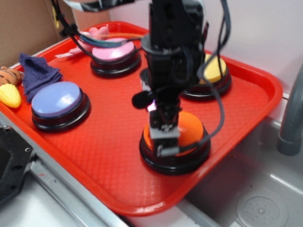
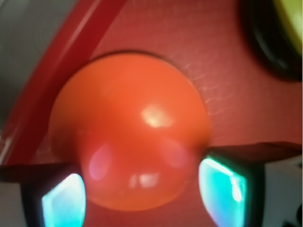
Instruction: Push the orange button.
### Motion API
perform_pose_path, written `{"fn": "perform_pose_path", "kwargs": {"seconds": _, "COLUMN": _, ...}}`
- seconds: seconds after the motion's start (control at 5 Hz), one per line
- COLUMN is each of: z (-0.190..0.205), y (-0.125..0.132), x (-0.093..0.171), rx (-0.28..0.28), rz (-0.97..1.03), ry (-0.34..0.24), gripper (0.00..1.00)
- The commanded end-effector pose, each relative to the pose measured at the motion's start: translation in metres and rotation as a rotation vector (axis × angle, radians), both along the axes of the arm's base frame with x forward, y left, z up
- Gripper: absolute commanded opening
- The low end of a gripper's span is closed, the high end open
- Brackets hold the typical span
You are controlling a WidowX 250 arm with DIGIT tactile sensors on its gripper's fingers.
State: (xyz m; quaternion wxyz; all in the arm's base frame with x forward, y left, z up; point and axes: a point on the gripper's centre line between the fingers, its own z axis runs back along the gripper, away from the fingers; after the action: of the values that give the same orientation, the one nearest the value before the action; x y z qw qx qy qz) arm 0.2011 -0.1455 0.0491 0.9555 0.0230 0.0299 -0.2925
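Observation:
The orange button (image 1: 192,130), a glossy orange dome on a black round base, sits at the front right of the red tray (image 1: 110,157). My gripper (image 1: 162,138) points straight down onto the dome's left side and looks to be touching it. In the wrist view the dome (image 2: 128,127) fills the middle. My gripper (image 2: 142,196) is open there, and its fingertips (image 2: 222,187) stand wide apart on either side of the dome's near edge.
On the tray are also a pink button (image 1: 114,52), a yellow button (image 1: 216,71) that also shows in the wrist view (image 2: 289,28), and a lilac button (image 1: 57,100). A blue cloth (image 1: 35,74) and toy corn (image 1: 8,95) lie left. A sink (image 1: 260,208) and faucet (image 1: 302,95) are right.

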Motion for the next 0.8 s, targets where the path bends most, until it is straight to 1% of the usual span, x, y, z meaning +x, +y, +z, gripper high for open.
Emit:
{"fn": "perform_pose_path", "kwargs": {"seconds": 0.0, "z": 0.022, "y": -0.010, "x": 0.000, "rx": -0.064, "rz": -0.035, "ry": -0.092, "gripper": 1.00}}
{"fn": "perform_pose_path", "kwargs": {"seconds": 0.2, "z": 0.050, "y": -0.007, "x": 0.019, "rx": -0.045, "rz": -0.050, "ry": -0.130, "gripper": 1.00}}
{"fn": "perform_pose_path", "kwargs": {"seconds": 0.4, "z": 0.083, "y": 0.004, "x": 0.018, "rx": 0.013, "rz": 0.041, "ry": -0.064, "gripper": 1.00}}
{"fn": "perform_pose_path", "kwargs": {"seconds": 0.6, "z": 0.089, "y": 0.009, "x": 0.013, "rx": -0.037, "rz": 0.039, "ry": -0.060, "gripper": 1.00}}
